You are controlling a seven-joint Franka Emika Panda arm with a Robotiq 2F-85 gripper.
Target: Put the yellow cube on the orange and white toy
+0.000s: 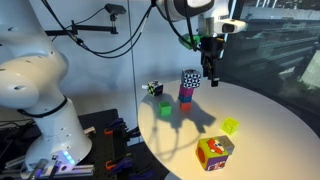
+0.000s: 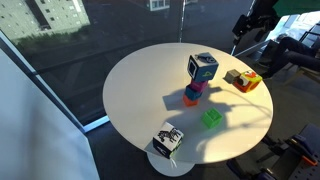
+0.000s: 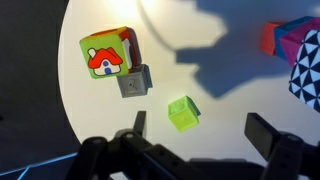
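Observation:
The yellow cube [image 3: 182, 112] is a small lime-yellow block lying on the white round table [image 3: 100, 130]; it also shows in an exterior view [image 1: 230, 126]. The orange and white toy [image 3: 108, 58] is a larger block with a house picture. It stands apart from the cube and shows in both exterior views [image 1: 214, 152] [image 2: 243, 80]. My gripper [image 3: 200, 128] is open and empty, well above the table [image 1: 212, 70] [image 2: 240, 35]. In the wrist view the cube lies between the two fingers, nearer the left one.
A tall stack with a patterned top [image 1: 188, 85] [image 2: 200, 70] stands mid-table and shows at the wrist view's right edge [image 3: 300, 55]. A bright green small cube [image 1: 165, 110] [image 2: 211, 119] and a black-and-white cube [image 1: 153, 88] [image 2: 167, 139] lie beyond it. The table edge [image 3: 70, 110] curves nearby.

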